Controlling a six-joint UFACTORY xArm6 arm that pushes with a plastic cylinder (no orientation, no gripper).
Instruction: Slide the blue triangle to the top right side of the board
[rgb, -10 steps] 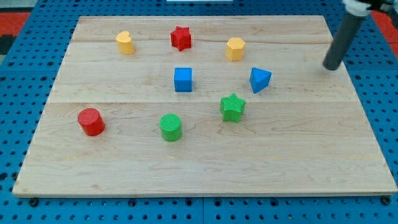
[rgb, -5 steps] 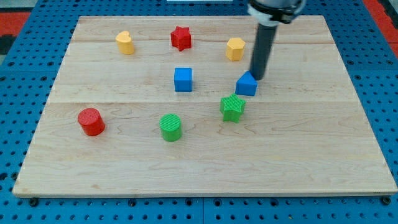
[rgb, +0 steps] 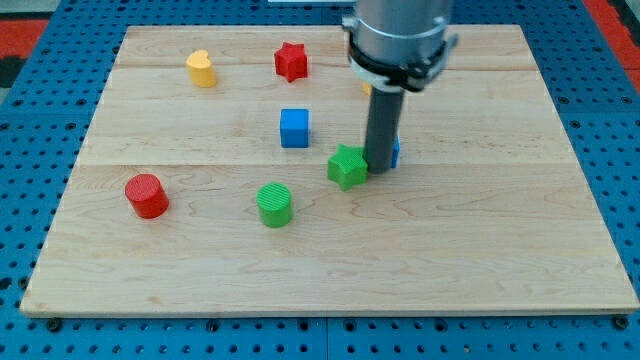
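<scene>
camera view: ribbed green star (rgb: 347, 166), wooden board (rgb: 500, 250)

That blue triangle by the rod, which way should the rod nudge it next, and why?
Probably a short push toward the view's top right. My tip sits between the green star and the blue triangle, which is mostly hidden behind the rod. The triangle lies mid-board, so its goal is up and right, and pushing that way also moves off the star.

A pale wooden board of joined planks (rgb: 300, 270) lies on a blue perforated table (rgb: 600, 100) whose holes form a regular grid. Red perforated panels (rgb: 20, 40) show at the view's top corners. The light is even and bright, casting soft shadows.
</scene>
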